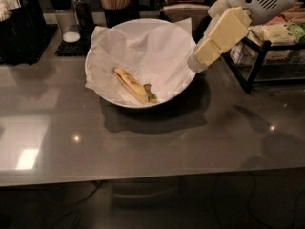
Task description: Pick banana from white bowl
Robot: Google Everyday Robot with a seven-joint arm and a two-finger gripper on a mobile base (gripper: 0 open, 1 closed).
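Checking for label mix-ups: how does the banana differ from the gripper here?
The banana is slim, curved, brown-speckled with a dark stem end; the gripper is blocky, plain pale yellow. The banana lies on paper inside the white bowl; the gripper hangs tilted at the bowl's right rim, clear of the banana. Both are yellowish.

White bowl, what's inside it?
A speckled yellow banana lies on crumpled white paper, which hides the bottom of the round white bowl. The pale yellow gripper hovers by its rim.
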